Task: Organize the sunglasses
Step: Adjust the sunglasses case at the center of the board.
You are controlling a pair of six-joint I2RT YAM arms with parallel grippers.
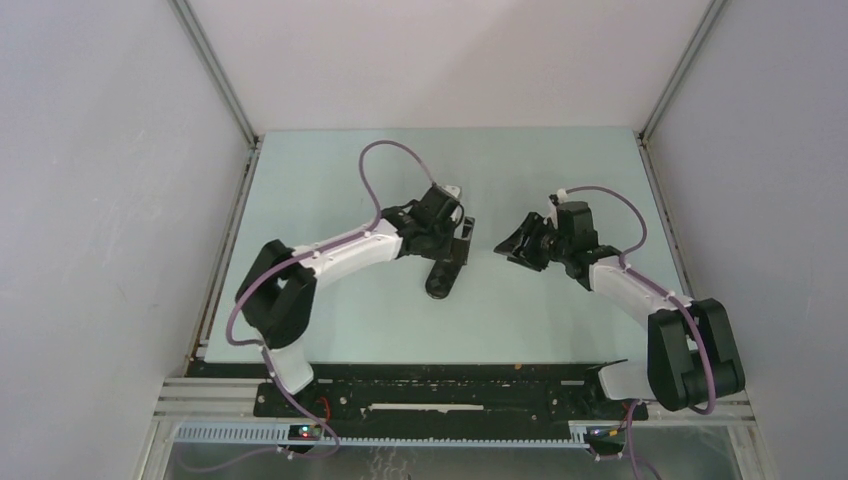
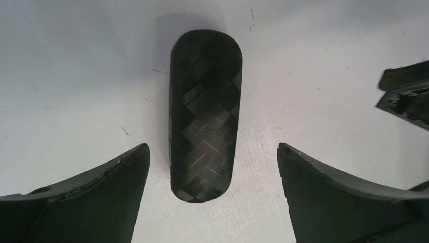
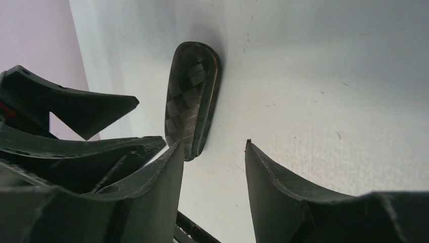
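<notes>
Spread wide and empty, the left hand (image 2: 212, 152) hovers over the closed black case (image 2: 205, 106) at frame centre on the worktop (image 2: 76, 76), the right hand (image 3: 213, 144) apart and empty beside it; the sunglasses are unseen, presumably inside, so a careless move could knock the case.

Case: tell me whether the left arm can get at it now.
Probably yes. The case lies closed on the table, straight ahead of the left arm's open jaws. Nothing covers it, and the right arm is off to the side.
</notes>
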